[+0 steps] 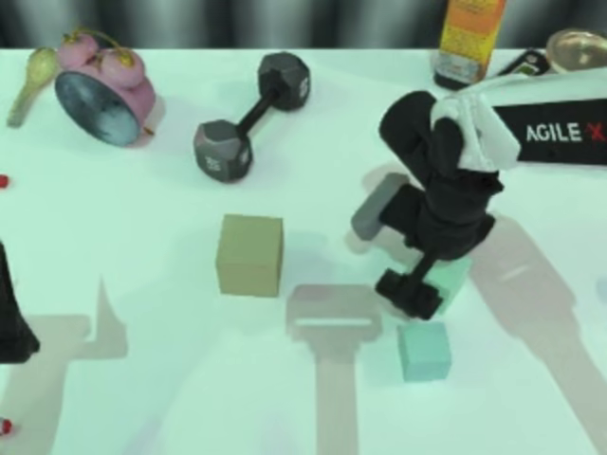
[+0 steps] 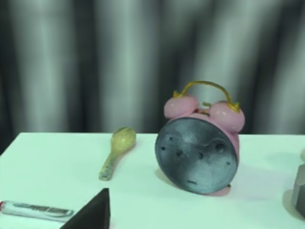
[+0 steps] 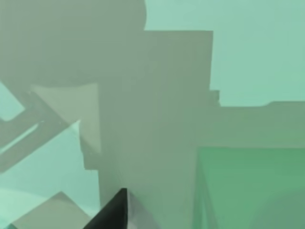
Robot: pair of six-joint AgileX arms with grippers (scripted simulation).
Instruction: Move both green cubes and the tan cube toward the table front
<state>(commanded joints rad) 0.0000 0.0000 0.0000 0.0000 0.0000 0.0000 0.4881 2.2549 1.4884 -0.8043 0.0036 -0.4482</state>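
Right claw [image 1: 414, 294] lowered close over the table [image 1: 142, 284], at right of centre in the top view, black fingers pointing down beside the mint cube [image 1: 451, 281]; whether clenched, released or grasping, cannot tell, since arm and wrist cover the fingertips. Mint cube partly hidden just behind and to the right of the claw, touching or nearly touching it. Teal cube [image 1: 423, 351] just in front of the claw, a little to its right, resting flat on the table and apart from the mint one. Tan cube [image 1: 249, 254] well to the left of the claw, upright, alone on open table. Farther back and left of the claw, a dark dumbbell [image 1: 252, 116] lying at a slant; beyond that, toward the far left corner, a pink alarm clock [image 1: 100, 87] standing upright with a pale spoon [image 1: 30, 81] beside it. Behind the claw near the back edge, an orange-labelled bottle [image 1: 469, 38] and a round metal dish [image 1: 579, 47]. Right wrist view filled with shaded table, a green cube face [image 3: 252, 188] at one corner and a dark finger tip [image 3: 112, 212] at the edge. Left claw [image 1: 11, 313] parked at the table's left edge, far from the right claw; a dark finger tip [image 2: 93, 212] only in its wrist view, which faces the clock [image 2: 200, 148], the spoon [image 2: 116, 150] and a marker pen [image 2: 35, 210].
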